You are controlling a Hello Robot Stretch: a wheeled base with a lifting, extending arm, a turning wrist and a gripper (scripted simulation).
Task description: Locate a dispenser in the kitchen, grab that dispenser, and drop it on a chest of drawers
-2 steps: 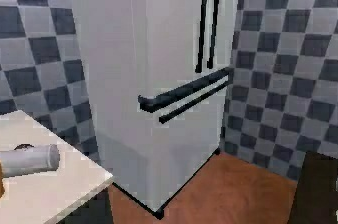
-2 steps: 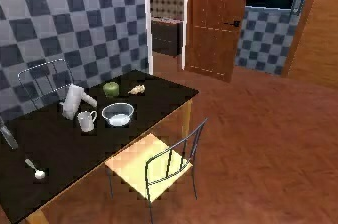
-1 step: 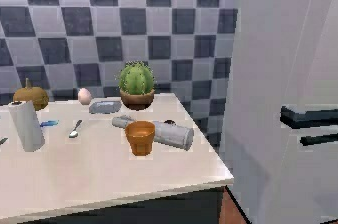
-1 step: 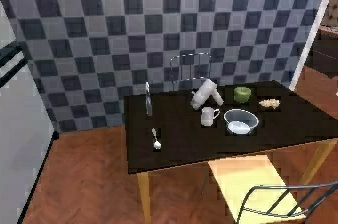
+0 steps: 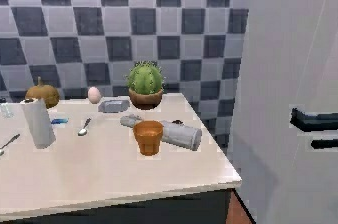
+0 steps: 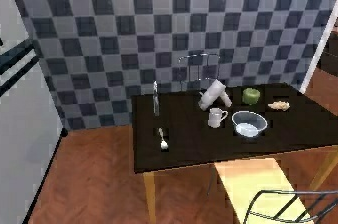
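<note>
A pale countertop fills the lower forward view. Near its right side a grey cylindrical container lies on its side; its shape might be a dispenser's, but I cannot tell. An orange cup stands just left of it. Behind them are a round green cactus in a brown pot, an egg and a small grey dish. A white paper roll stands upright at the left, with a small clear bottle beyond it.
A grey fridge stands right of the counter and shows again as a fridge in the arm side view. There, a dark table carries a white jug, mug, bowl and green apple. A wire chair stands in front.
</note>
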